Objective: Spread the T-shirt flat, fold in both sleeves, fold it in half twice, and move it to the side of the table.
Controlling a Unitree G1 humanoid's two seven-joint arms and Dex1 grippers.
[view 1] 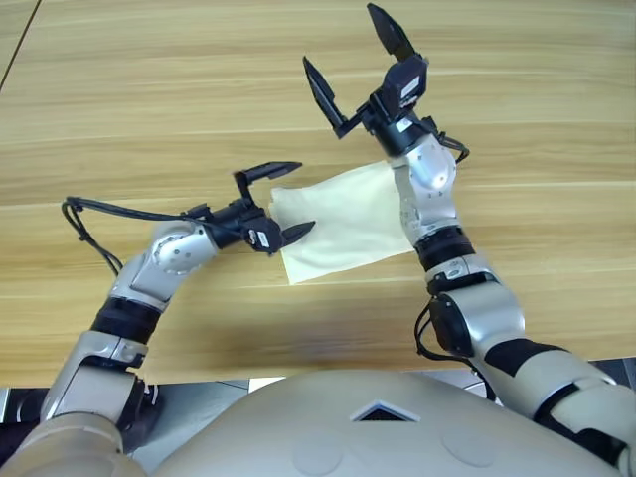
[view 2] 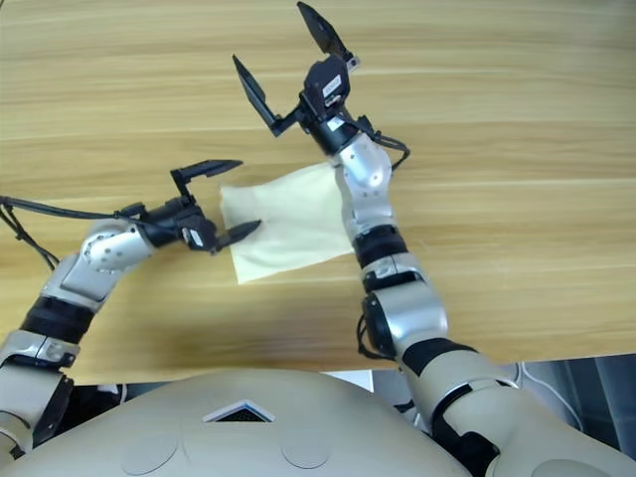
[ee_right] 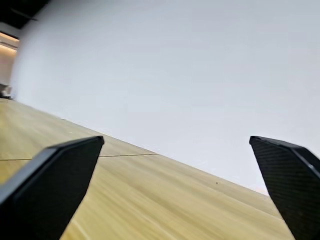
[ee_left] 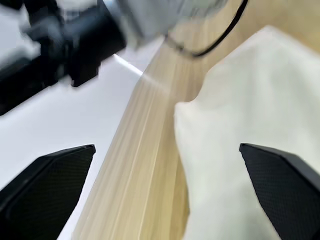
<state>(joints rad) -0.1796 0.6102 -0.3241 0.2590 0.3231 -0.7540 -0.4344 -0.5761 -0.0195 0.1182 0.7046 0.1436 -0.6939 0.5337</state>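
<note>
**Both grippers spread wide and empty, folded T-shirt between them**

The left gripper (view 1: 305, 196) is spread wide, with nothing in its grasp. It sits at the 9 o'clock edge of the T-shirt (view 1: 338, 224). In the left wrist view one of its fingers (ee_left: 282, 185) hangs over the cloth and the other against the white background beyond the table, with the shirt's edge running between them. Whether either finger touches the fabric cannot be told.

The right gripper (view 1: 338, 35) is also fully spread and holds nothing. It is raised off the table (view 1: 149, 99) at about 12 o'clock from the shirt, fingers pointing away from the robot. Its wrist view looks across the wooden top towards a plain white wall (ee_right: 175, 65).

The right forearm (view 1: 427, 189) crosses over the shirt's 3 o'clock side and hides that edge.

The T-shirt is pale yellow and folded into a compact, roughly four-sided bundle. It lies flat on the wood near the middle of the table's near half, turned slightly askew, with its 7 o'clock corner nearest the robot.
</note>
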